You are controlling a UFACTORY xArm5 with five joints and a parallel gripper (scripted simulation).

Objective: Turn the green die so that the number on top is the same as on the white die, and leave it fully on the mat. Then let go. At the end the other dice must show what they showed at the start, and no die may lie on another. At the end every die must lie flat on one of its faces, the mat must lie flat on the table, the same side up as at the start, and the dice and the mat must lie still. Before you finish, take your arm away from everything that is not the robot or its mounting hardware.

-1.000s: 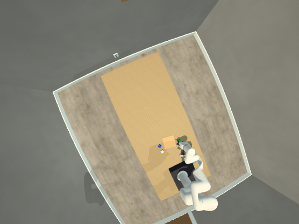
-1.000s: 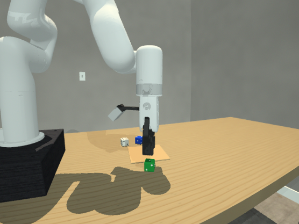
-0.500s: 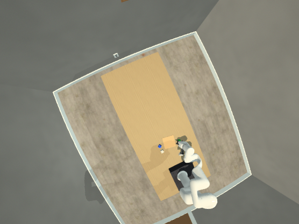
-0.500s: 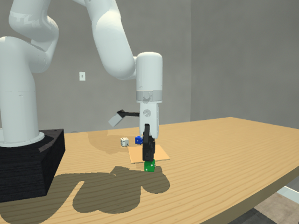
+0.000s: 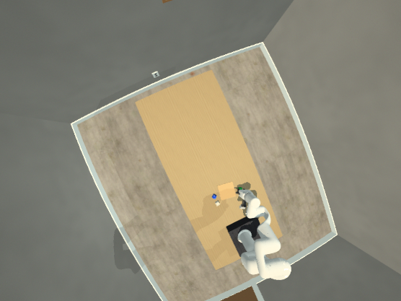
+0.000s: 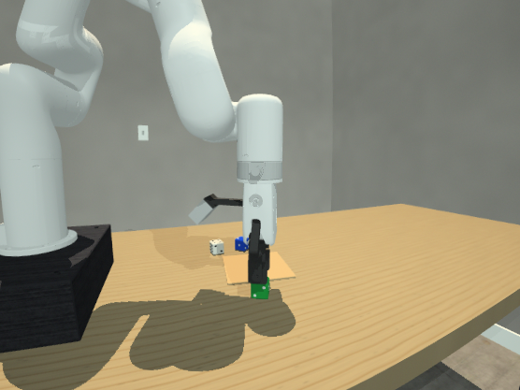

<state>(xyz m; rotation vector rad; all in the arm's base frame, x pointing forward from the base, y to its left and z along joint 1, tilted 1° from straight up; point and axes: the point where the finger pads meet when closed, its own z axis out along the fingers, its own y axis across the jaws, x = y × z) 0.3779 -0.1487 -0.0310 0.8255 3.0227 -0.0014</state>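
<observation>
The green die (image 6: 260,291) lies on the bare table just off the near edge of the tan mat; it also shows in the overhead view (image 5: 239,188) beside the mat (image 5: 226,190). My gripper (image 6: 259,279) points straight down over the green die, with its black fingers held partly open. The fingertips reach the die's top edge and hide its upper part. The white die (image 6: 216,247) and the blue die (image 6: 240,244) sit on the table behind the mat, apart from each other. No die lies on the mat.
The arm's black base (image 6: 47,286) stands at the left of the table. A small camera bracket (image 6: 206,209) sticks out from the wrist. The table's front edge runs close at the right.
</observation>
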